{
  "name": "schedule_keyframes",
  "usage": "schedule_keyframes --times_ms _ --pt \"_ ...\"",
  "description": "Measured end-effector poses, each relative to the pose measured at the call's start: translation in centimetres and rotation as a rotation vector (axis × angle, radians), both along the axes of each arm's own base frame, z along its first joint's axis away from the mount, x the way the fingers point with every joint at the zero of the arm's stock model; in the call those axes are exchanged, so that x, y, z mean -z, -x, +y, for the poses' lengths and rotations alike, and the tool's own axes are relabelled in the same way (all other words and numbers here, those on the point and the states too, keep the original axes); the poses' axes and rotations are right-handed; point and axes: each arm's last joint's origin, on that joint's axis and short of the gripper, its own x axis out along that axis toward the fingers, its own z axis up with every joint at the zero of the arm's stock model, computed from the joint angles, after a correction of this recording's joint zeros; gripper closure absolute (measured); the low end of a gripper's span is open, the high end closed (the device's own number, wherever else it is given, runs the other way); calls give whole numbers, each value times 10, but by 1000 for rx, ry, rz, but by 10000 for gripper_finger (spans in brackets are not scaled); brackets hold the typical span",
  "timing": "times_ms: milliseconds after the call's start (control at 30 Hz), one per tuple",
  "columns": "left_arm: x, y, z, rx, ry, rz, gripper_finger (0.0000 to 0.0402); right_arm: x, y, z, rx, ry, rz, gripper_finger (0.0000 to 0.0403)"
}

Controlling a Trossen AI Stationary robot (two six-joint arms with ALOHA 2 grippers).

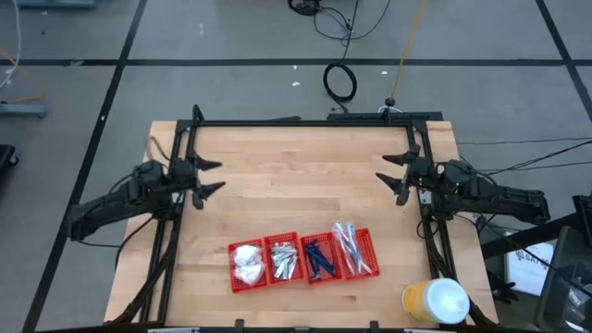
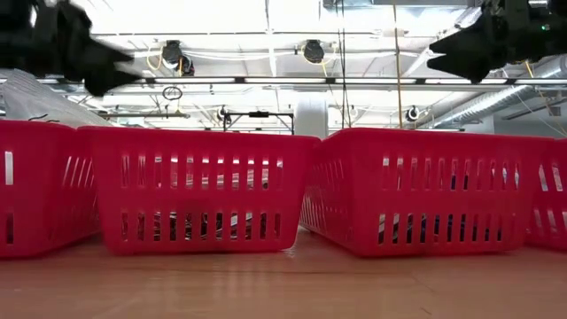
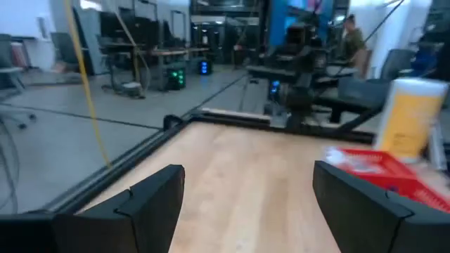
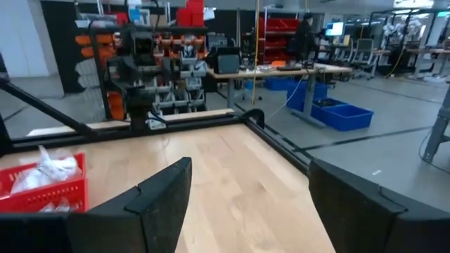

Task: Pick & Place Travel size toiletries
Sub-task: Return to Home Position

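Spread and empty: left claw by the counter's left edge, right claw by its right; toiletries in red baskets.

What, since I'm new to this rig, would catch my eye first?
A row of four red baskets near the table's front edge, holding, left to right in the high view, white packets, foil sachets, blue sticks and clear-wrapped sticks. The left gripper and right gripper hover open and empty at the table's sides, facing each other.
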Motion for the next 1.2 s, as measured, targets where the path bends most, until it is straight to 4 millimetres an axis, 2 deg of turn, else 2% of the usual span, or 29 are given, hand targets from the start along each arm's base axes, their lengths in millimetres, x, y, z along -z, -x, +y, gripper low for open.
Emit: schedule_keyframes --times_ms 100,200,300,433,600,800,1200 --pt "18 -7 3 -3 -2 8 94 8 4 1 1 -5 -19 130" --pt "25 -10 4 -11 -21 -47 94 18 5 1 0 -19 -28 132" --pt "39 -14 5 -4 -6 -7 93 29 4 0 0 -19 -58 132" --pt "38 -14 5 -14 -10 -20 94 45 0 0 -1 -15 -78 129" --pt "40 -14 6 -25 -6 -6 94 56 0 0 0 11 -117 131" --pt "40 -14 6 -24 -6 -6 94 55 0 1 -47 28 -209 131" --pt "40 -14 6 -39 -38 4 94 64 -1 1 -58 -51 -140 132"
